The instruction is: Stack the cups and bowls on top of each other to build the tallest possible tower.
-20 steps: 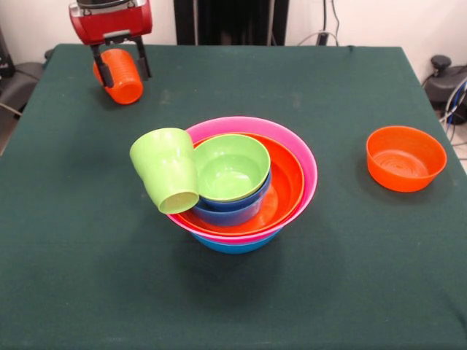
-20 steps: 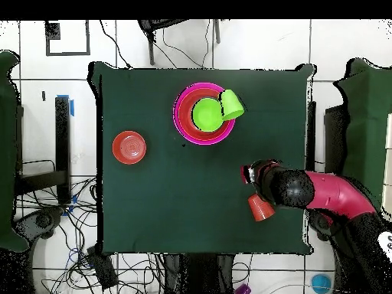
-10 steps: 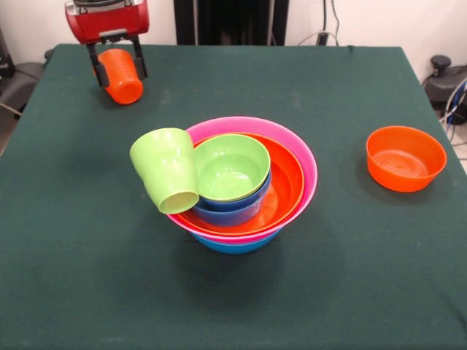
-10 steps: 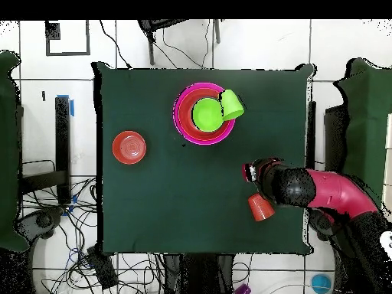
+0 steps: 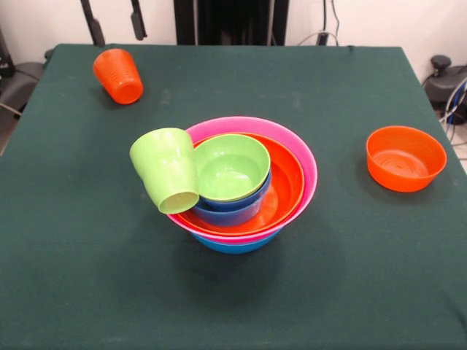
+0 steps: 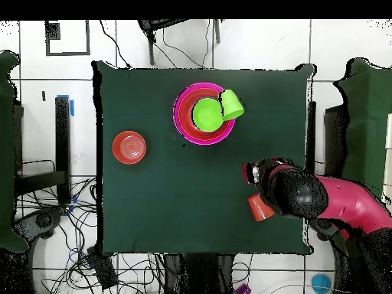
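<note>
The orange cup [image 5: 118,75] lies on its side near a far corner of the counter [image 5: 350,277], well apart from the tower [image 5: 241,182]. The fingers [image 5: 113,22] hang wide apart above it and hold nothing. Being round, the cup may roll when touched, so a grab could miss.

The green cup [image 5: 166,169] leans tilted on the rim of the tower, half hanging out. A bump to the pile could knock it off onto the counter. It also blocks the top, so a cup set there may slide off.

There are two cups, one orange and one green. There are seven bowls. Six sit nested in the tower: blue, pink, orange, two smaller blue ones, and a small green bowl [image 5: 231,167] on top. One orange bowl [image 5: 405,157] sits alone at the side.
</note>
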Controlling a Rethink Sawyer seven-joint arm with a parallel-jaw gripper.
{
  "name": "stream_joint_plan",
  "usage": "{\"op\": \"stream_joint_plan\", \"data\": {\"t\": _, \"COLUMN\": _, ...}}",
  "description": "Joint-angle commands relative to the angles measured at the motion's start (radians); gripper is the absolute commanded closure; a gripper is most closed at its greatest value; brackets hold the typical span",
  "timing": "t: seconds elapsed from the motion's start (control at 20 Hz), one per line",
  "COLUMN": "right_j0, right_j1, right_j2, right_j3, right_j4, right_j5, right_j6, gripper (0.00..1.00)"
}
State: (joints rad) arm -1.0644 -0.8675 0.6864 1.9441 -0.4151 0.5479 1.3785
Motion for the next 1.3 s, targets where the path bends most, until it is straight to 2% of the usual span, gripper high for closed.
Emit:
{"op": "stream_joint_plan", "data": {"t": 0.05, "right_j0": 0.022, "right_j1": -0.025, "right_j2": 0.063, "right_j3": 0.077, "right_j4": 0.007, "right_j5": 0.006, "right_j6": -0.005, "gripper": 0.00}}
{"op": "stream_joint_plan", "data": {"t": 0.7, "right_j0": 0.018, "right_j1": 0.009, "right_j2": 0.069, "right_j3": 0.036, "right_j4": 0.004, "right_j5": 0.029, "right_j6": -0.019, "gripper": 0.00}}
{"op": "stream_joint_plan", "data": {"t": 1.1, "right_j0": 0.025, "right_j1": 0.003, "right_j2": 0.072, "right_j3": 0.029, "right_j4": 0.012, "right_j5": 0.035, "right_j6": -0.011, "gripper": 0.00}}
{"op": "stream_joint_plan", "data": {"t": 1.3, "right_j0": 0.054, "right_j1": -0.033, "right_j2": 0.077, "right_j3": 0.078, "right_j4": 0.047, "right_j5": -0.007, "right_j6": 0.067, "gripper": 0.00}}
